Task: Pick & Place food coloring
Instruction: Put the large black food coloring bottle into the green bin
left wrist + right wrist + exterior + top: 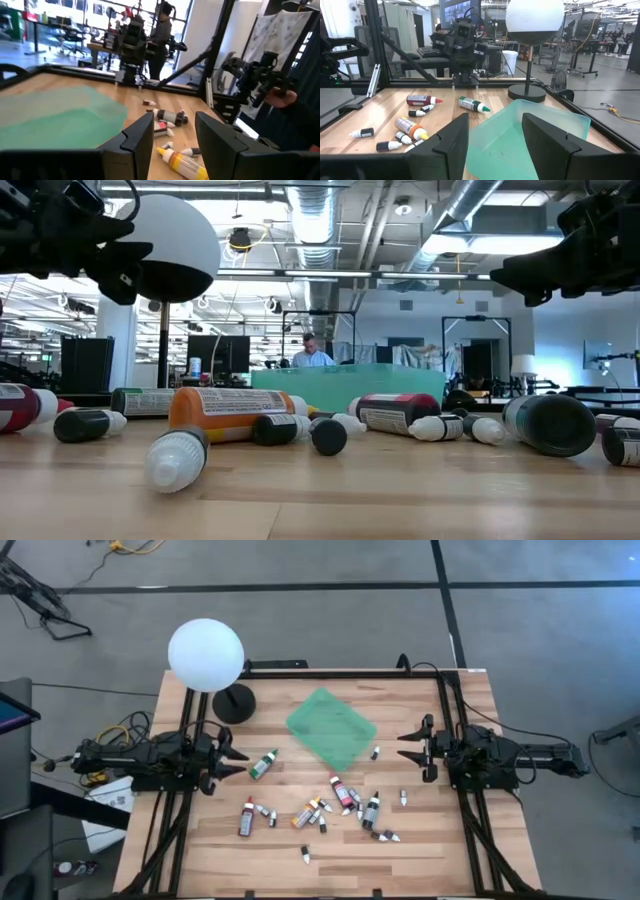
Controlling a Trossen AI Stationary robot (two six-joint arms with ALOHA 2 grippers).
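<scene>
- Jaws: both pairs stand apart and empty; left gripper (232, 756) at left centre, right gripper (412, 747) at right centre.
- Green-capped bottle (264, 764) lies just right of the left gripper, long axis diagonal; other food coloring (340, 802) scatters lower centre; green tray (332, 728) above.
- The low view shows the bottles lying flat; the high view shows their spread.

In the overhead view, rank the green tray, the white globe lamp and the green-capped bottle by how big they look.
1. Green tray: largest outline.
2. White globe lamp: a bit smaller, but it stands taller and nearer the camera, so that gap is unsure.
3. Green-capped bottle: far smaller.
</scene>
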